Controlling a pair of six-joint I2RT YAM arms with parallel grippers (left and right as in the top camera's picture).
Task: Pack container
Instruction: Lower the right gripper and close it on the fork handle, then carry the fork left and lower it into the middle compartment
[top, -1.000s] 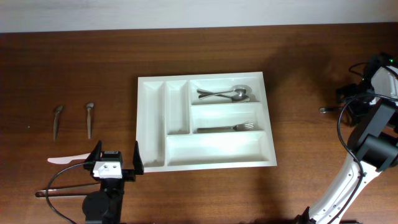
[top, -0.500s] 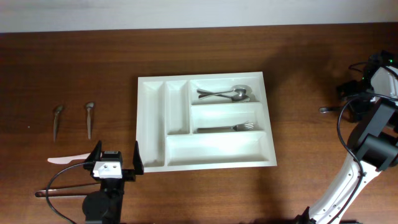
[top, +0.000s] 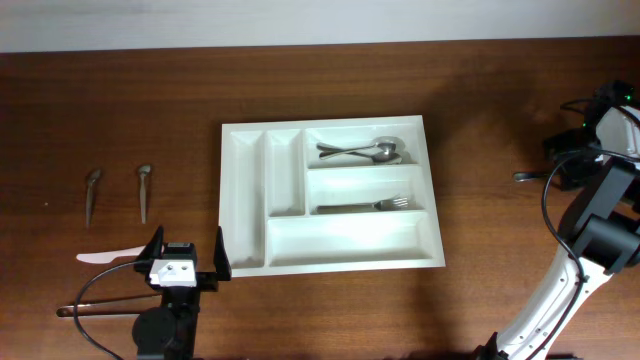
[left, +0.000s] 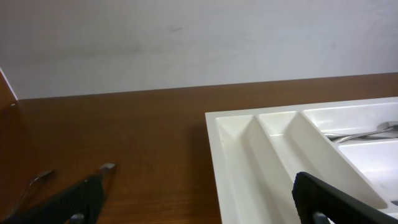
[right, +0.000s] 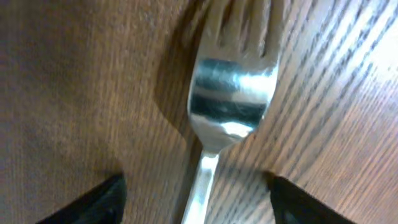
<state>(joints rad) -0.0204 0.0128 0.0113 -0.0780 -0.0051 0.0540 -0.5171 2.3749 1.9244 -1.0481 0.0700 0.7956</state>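
A white cutlery tray (top: 252, 195) lies mid-table, with spoons (top: 362, 151) in its top right compartment and a fork (top: 365, 206) in the one below. My left gripper (top: 186, 257) is open and empty by the tray's front left corner; the tray's divisions show in the left wrist view (left: 273, 149). My right gripper (top: 570, 165) is low over a metal fork (top: 527, 176) at the far right. In the right wrist view the fork (right: 230, 93) lies on the wood between the open fingertips (right: 196, 199).
Two metal pieces of cutlery (top: 92, 190) (top: 144, 188) lie at the far left, with a white plastic knife (top: 108, 257) below them. A dark utensil (top: 100, 311) lies near the front left edge. Cables hang by the right arm.
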